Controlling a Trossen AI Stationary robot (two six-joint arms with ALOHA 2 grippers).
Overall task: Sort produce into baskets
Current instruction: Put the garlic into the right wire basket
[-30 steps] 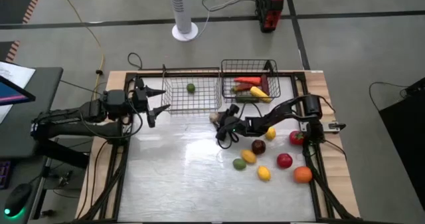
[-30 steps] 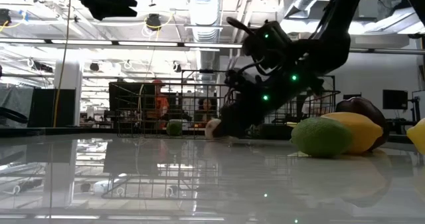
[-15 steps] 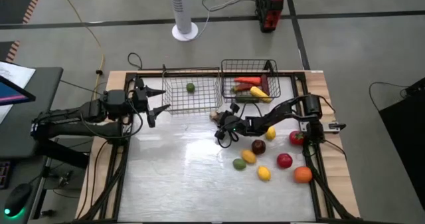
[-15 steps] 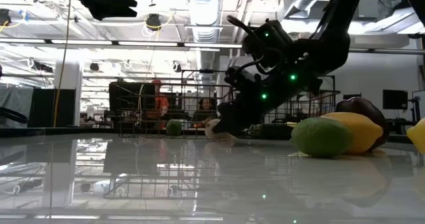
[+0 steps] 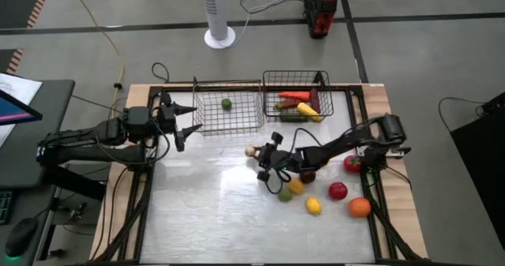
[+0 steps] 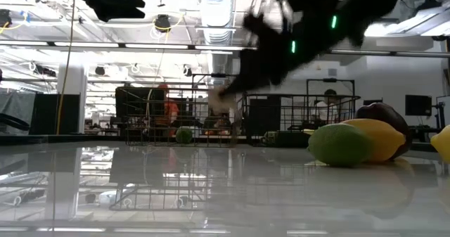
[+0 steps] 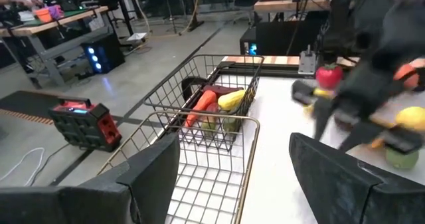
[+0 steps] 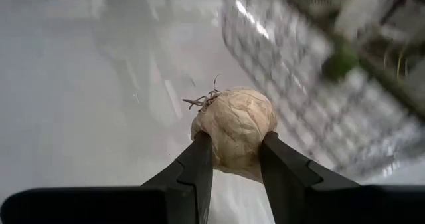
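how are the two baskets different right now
The left basket is lighter silver wire and holds only one small green ball. The right basket is darker wire and holds several long pieces: red, orange, yellow and green. Both are rectangular, open-topped mesh, side by side at the table's far edge.

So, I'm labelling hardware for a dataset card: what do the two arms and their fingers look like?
Both are dark, jointed arms. The left gripper ends in two black tapering fingers, broad and flat up close. The right gripper has the same black fingers, narrowing to slim tips. Small green indicator lights glow on the right arm, and black cables loop beside the left arm.
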